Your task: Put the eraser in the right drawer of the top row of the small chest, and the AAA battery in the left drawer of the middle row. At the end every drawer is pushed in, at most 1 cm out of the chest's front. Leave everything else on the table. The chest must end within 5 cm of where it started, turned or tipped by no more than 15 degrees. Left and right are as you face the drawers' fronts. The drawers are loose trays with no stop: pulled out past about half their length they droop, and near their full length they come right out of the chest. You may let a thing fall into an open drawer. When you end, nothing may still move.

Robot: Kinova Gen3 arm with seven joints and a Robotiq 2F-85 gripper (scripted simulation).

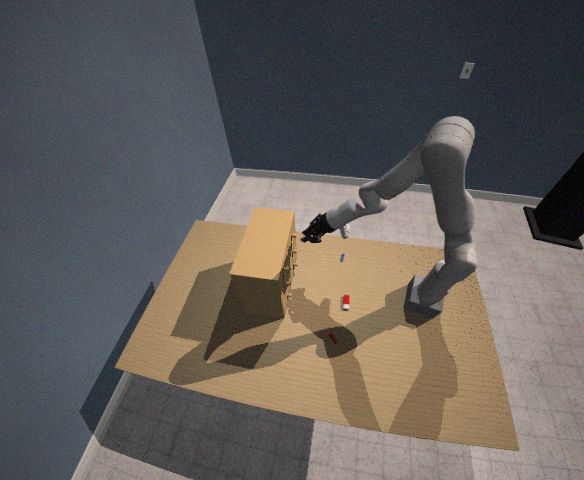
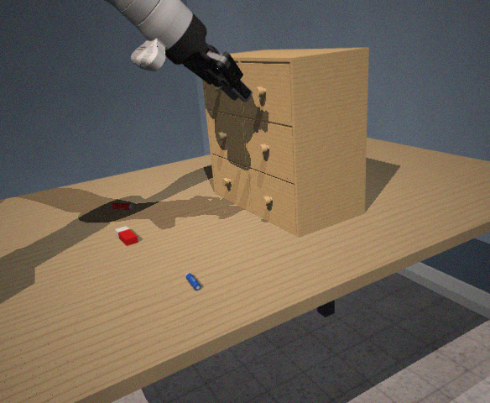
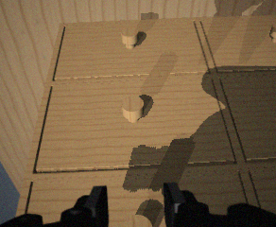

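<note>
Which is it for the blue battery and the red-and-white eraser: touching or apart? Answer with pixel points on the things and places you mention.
Apart. The exterior view shows a wide stretch of bare wood between the blue battery [image 1: 342, 257] [image 2: 193, 281] and the eraser [image 1: 346, 302] [image 2: 127, 236].

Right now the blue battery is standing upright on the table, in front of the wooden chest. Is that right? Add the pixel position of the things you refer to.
Not quite: the exterior view shows the blue battery [image 1: 342, 257] [image 2: 193, 281] lying on its side. It is on the table [image 1: 261, 392] [image 2: 279, 269] [image 3: 25, 71], in front of the wooden chest [image 1: 264, 240] [image 2: 330, 138] [image 3: 95, 128].

No text, label, brand, number or sign can be read in any view. Whatever small print the blue cylindrical battery [image 1: 342, 257] [image 2: 193, 281] or the red-and-white block eraser [image 1: 346, 302] [image 2: 127, 236] may carry is too small to tell.
</note>
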